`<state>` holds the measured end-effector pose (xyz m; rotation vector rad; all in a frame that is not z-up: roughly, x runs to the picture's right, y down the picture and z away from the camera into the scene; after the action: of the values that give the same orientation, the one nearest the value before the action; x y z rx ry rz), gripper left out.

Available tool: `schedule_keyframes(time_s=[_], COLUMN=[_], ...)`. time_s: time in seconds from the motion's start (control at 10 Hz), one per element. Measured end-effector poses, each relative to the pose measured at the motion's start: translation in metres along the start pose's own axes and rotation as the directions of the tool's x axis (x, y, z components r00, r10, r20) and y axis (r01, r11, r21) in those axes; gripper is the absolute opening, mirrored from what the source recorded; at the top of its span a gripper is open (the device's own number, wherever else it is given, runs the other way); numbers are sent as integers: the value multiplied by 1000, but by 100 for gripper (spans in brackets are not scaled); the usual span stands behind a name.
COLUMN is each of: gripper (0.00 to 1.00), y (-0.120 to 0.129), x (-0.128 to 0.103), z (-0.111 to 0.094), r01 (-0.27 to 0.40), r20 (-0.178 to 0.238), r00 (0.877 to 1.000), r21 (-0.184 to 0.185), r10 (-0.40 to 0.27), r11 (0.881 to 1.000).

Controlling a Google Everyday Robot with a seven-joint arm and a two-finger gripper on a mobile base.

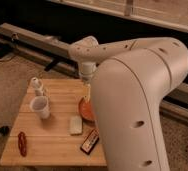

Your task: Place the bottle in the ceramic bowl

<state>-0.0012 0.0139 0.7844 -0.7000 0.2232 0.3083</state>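
The bottle is small and pale with a white cap. It stands upright at the table's far left, just behind a white cup. The orange-red ceramic bowl sits at the table's right side, with its right part hidden behind my big white arm. My gripper hangs down from the wrist above the bowl's far edge, well to the right of the bottle and apart from it. Nothing shows in the gripper.
A wooden table holds a pale flat block in front of the bowl, a dark red packet near the front right edge and a red oblong thing at the front left. Rails and cables run behind the table.
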Motion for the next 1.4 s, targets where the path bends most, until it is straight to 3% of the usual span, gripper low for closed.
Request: schedule_keyframes(time_s=[0.4, 0.6, 1.0, 1.3, 1.4], gripper=[80, 80, 80, 80, 80], y=[0, -2, 0, 11, 18], x=[-3, -23, -118, -191, -219], z=[-3, -7, -14, -11, -9], r01=[16, 57, 177, 281, 326], r20=[10, 40, 109, 156, 173], r00=[1000, 998, 977, 946, 928], r21=[6, 25, 49, 47, 46], r10=[-16, -58, -181, -285, -329], r11=[1000, 998, 983, 959, 944])
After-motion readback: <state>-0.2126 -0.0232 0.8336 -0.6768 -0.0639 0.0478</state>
